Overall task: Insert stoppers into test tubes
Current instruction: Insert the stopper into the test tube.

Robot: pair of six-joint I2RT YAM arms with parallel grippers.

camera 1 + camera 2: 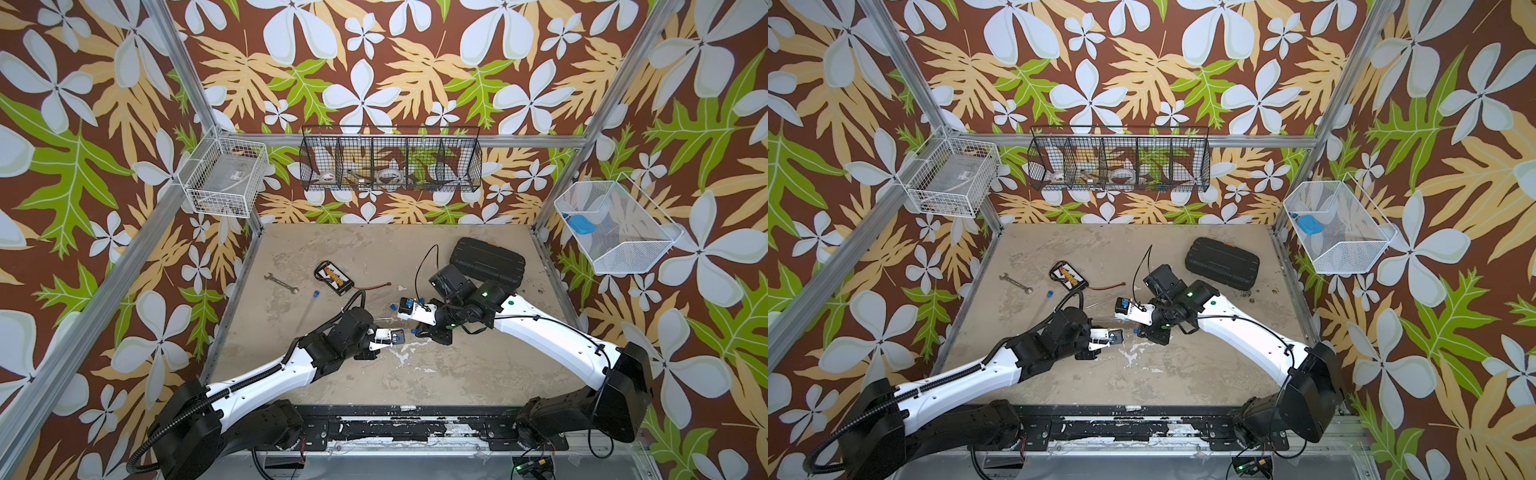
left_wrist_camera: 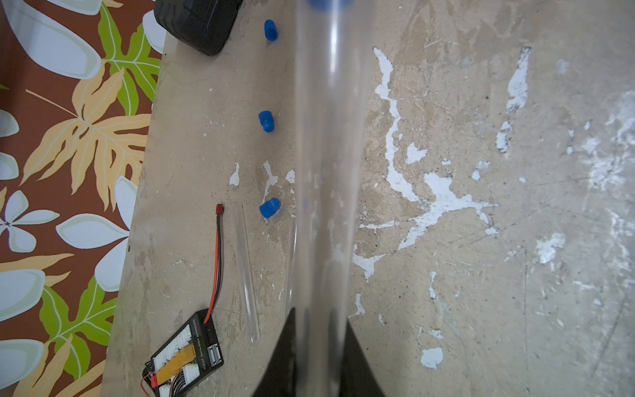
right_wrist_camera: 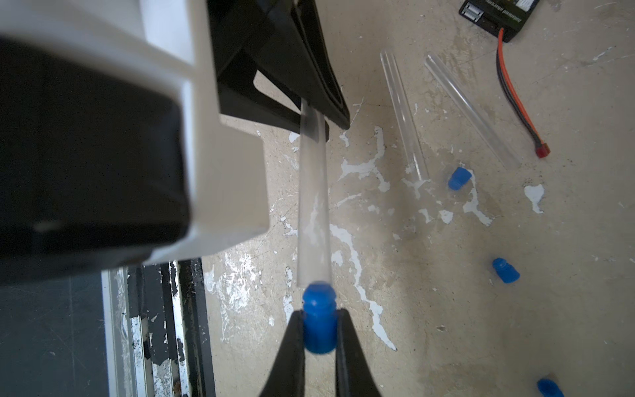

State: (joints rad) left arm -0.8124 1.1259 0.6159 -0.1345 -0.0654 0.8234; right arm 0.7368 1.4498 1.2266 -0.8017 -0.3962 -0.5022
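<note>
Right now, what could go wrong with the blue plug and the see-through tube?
1. The blue plug is pinched in the right jaws right at the mouth of the tube. If it is a bit crooked, pushing may pop it out sideways.
2. The left jaws hold the tube only near its far end, so a push could tilt it or slide it back.
3. A dropped plug might roll toward the loose tubes.
</note>
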